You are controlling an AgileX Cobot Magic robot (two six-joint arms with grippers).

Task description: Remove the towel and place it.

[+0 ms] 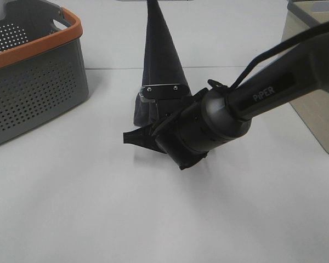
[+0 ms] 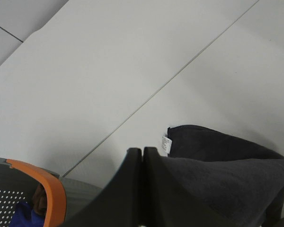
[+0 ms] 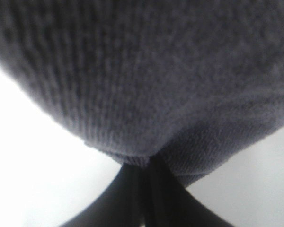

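In the exterior high view the dark charcoal-grey terry towel (image 1: 160,60) runs off the top edge, and the black right arm (image 1: 225,112) covers its lower folds. The grey perforated plastic basket with an orange rim (image 1: 38,82) is cut by the left edge, the beige container (image 1: 318,107) by the right. Print on the small white tag (image 2: 166,143) is too small to read. A blue thing (image 2: 23,215) and a brown thing (image 2: 39,198) inside the basket cannot be identified. The right wrist view shows the towel blurred.

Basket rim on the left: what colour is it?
The basket rim is orange, over grey perforated walls; clearest in the exterior high view.
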